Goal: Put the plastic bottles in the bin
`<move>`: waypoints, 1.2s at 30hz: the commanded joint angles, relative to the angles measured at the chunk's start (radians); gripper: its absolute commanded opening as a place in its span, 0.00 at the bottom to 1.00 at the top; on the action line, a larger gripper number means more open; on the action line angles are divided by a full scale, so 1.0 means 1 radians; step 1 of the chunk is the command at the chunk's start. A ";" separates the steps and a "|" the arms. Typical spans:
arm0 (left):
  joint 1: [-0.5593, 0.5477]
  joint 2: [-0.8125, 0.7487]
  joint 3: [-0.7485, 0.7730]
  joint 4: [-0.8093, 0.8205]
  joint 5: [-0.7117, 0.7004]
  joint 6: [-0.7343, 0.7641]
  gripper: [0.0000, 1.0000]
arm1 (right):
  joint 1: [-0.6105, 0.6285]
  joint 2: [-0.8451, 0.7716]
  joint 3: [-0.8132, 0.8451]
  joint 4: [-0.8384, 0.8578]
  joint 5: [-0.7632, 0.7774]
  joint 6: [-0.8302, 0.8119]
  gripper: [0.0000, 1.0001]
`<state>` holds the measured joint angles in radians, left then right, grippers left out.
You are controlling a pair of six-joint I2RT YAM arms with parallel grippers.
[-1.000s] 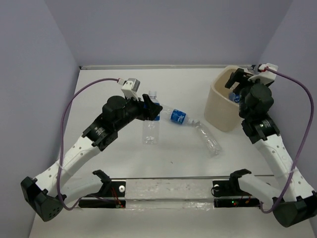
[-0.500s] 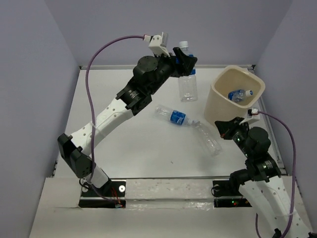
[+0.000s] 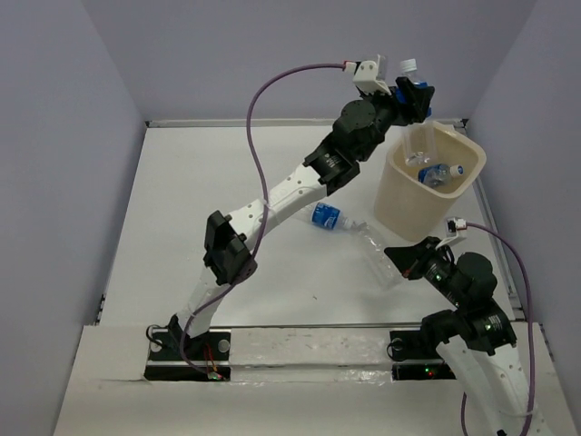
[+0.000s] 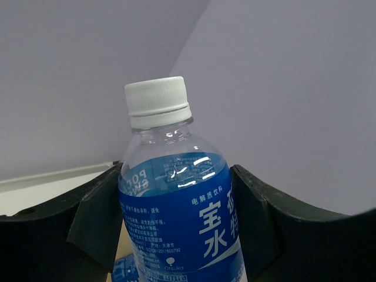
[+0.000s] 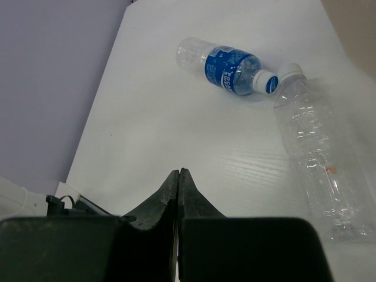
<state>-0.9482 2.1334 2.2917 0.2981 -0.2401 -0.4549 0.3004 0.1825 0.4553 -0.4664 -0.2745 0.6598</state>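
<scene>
Black left hand (image 3: pixel 413 94): clamped on the held bottle (image 4: pixel 175 205), one finger (image 4: pixel 97 214) on each side of its blue label. Held bottle upright, white cap on top, clear lower body hanging below the hand. Left arm stretched far out toward the right rear corner. In the top view the held bottle's lower end overlaps the left part of the bin's mouth. Cannot tell whether it sits above or below the rim.

Bin (image 3: pixel 406 207): cream, rounded corners, standing at the right rear of the counter (image 3: pixel 200 200). Binned bottle (image 3: pixel 437 173) lies tilted inside, blue label, white cap toward the right wall.

Right hand (image 5: pixel 178 174): fingers pressed flat against each other, gripping nothing. It is over the right front of the counter, in front of the bin, pointing toward two loose bottles.

Loose bottles, both on their sides on the counter:
- Labelled bottle (image 5: pixel 226 66): blue wrap, just left of the bin's foot.
- Bare bottle (image 5: pixel 314 158): clear, crinkled, no label, the nearer of the two to the right hand.

Their caps meet end to end, touching or very nearly so. Both lie well apart from the left hand.
</scene>
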 commanded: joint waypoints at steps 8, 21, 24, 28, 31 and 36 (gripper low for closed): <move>-0.073 0.255 0.193 0.325 -0.110 0.241 0.44 | -0.003 -0.028 0.002 -0.002 -0.078 -0.006 0.00; -0.109 0.027 0.035 0.300 -0.134 0.562 0.99 | -0.003 0.034 -0.006 0.029 -0.038 -0.042 0.00; -0.109 -0.207 -0.255 0.280 -0.235 0.553 0.99 | -0.003 0.080 -0.027 0.061 -0.035 -0.042 0.04; -0.107 -0.545 -0.743 0.282 -0.310 0.363 0.99 | -0.003 0.141 -0.030 0.092 -0.037 -0.061 0.16; -0.106 -0.778 -1.101 0.265 -0.344 0.176 0.99 | -0.003 0.199 -0.020 0.091 -0.022 -0.088 0.37; -0.086 -0.983 -1.400 -0.032 -0.380 -0.085 0.99 | -0.003 0.290 -0.023 0.136 -0.006 -0.097 0.79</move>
<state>-1.0466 1.1706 1.0809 0.5045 -0.5579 -0.2745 0.3004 0.4255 0.4255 -0.4259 -0.2970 0.5934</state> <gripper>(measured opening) 0.989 0.684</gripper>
